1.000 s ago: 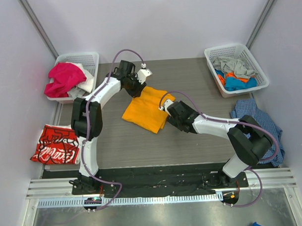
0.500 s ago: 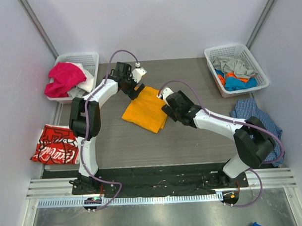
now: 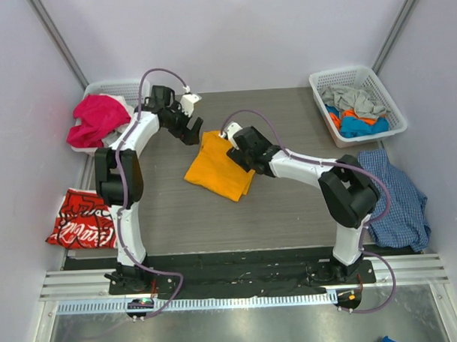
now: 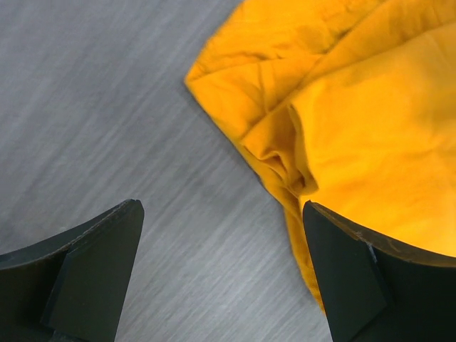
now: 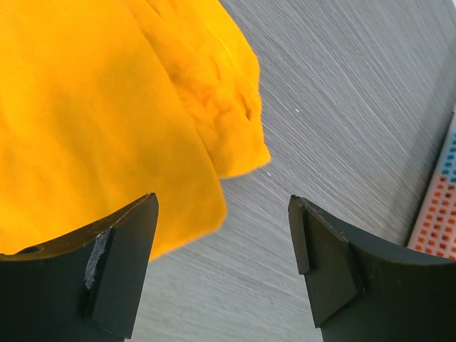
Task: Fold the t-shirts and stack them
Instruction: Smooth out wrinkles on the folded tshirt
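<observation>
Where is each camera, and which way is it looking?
Top camera: high up behind the robot, looking down at the grey table; shows the left arm and right arm whole.
Left wrist camera: on the left arm, looking down at a corner of the orange t-shirt; the open left claw pokes in below.
Right wrist camera: on the right arm, looking down at another edge of it; the open right claw shows.
Shared: all three see the orange t-shirt.
</observation>
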